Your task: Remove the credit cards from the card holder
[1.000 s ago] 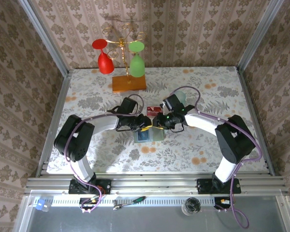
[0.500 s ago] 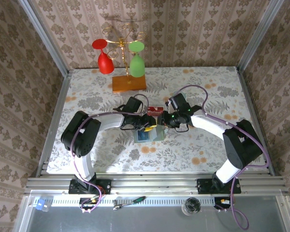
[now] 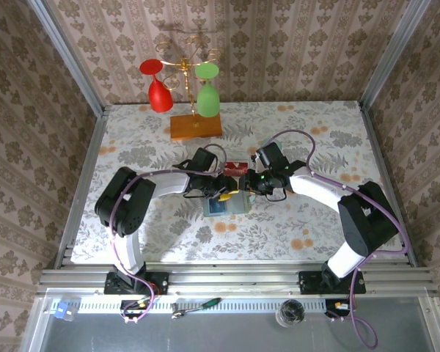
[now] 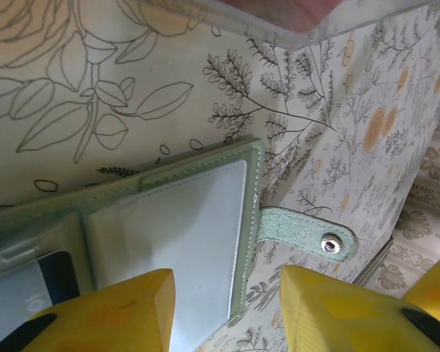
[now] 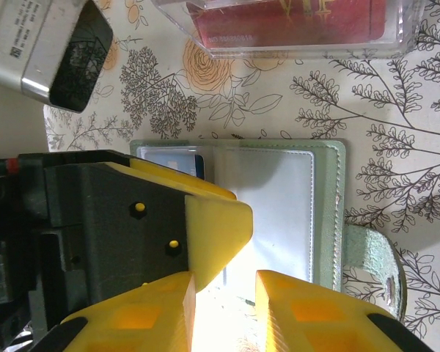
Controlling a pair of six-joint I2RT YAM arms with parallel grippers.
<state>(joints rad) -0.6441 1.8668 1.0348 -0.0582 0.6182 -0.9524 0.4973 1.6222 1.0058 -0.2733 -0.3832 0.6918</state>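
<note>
Left gripper (image 4: 224, 293): blocky yellow fingers, jaws parted, nothing between them.
Right gripper (image 5: 226, 286): matching yellow fingers, jaws a narrow gap apart, glare in the gap.
Card holder (image 4: 183, 220): flat bifold lying open under both sets of jaws; stitched grey-green rim, glossy pale panels.
Blue credit card (image 5: 172, 163): thin, tucked in the panel under the left jaws.
Strap (image 4: 308, 235): rounded green tab, metal snap.
Clear box (image 5: 301, 50): rigid plastic beyond the holder, red credit card (image 5: 293, 18) inside.
</note>
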